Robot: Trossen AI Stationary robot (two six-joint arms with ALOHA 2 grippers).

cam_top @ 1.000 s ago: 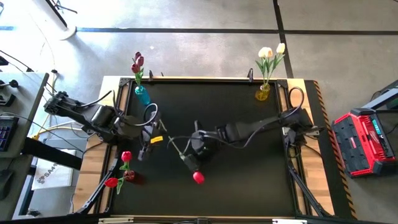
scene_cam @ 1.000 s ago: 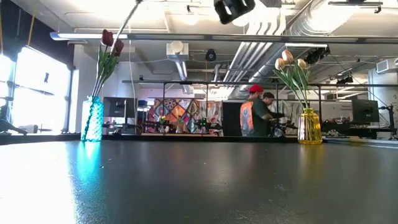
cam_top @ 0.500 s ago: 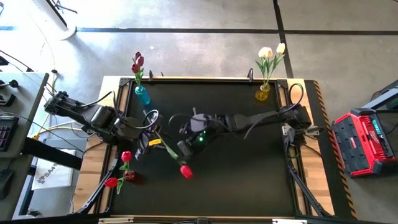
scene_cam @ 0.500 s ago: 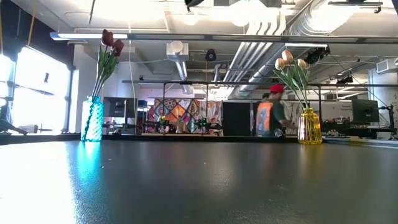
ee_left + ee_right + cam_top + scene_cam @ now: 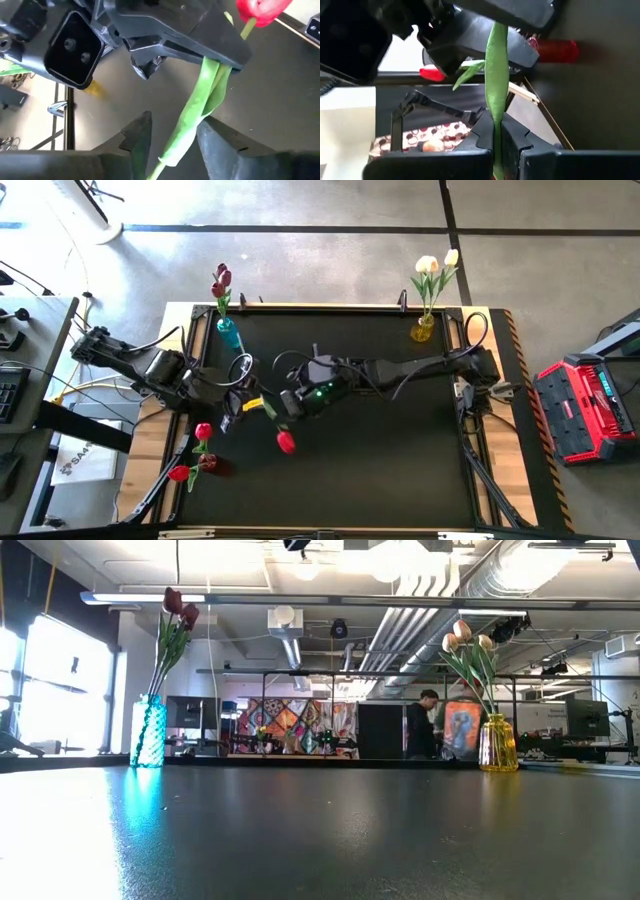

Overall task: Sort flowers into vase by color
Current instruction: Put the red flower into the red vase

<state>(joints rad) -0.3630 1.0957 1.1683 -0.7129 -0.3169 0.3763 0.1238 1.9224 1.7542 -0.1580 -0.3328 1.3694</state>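
Red tulip (image 5: 286,442) hangs above the middle-left of the dark worktop (image 5: 400,470), its head lowest toward the near edge and its green stem running up and back between the two arms. The right tool (image 5: 283,406) is clamped narrow on that stem; the right wrist view shows the stem (image 5: 496,95) pinched tight between the dark fingers (image 5: 512,137), which keeps the thin stalk from swinging. The left tool (image 5: 236,406) sits just beside it, and in the left wrist view its fingers (image 5: 137,136) stand wide on either side of the lower stem and leaf (image 5: 195,120) without closing on them. That looks like a hand-over in progress: one arm presents the stem, the other lines up to take it.

Three vases mark the colours. A red vase (image 5: 208,463) with two red flowers (image 5: 203,431) stands at the near left edge, close to the left arm, so passing the flower to that arm makes sense, since the right arm is already stretched far across. A teal vase (image 5: 229,333) with dark pink flowers (image 5: 221,280) stands at the far left, and a yellow vase (image 5: 423,330) with cream flowers (image 5: 436,264) at the far right; both appear upright in the low view. A person (image 5: 421,725) stands in the room beyond.
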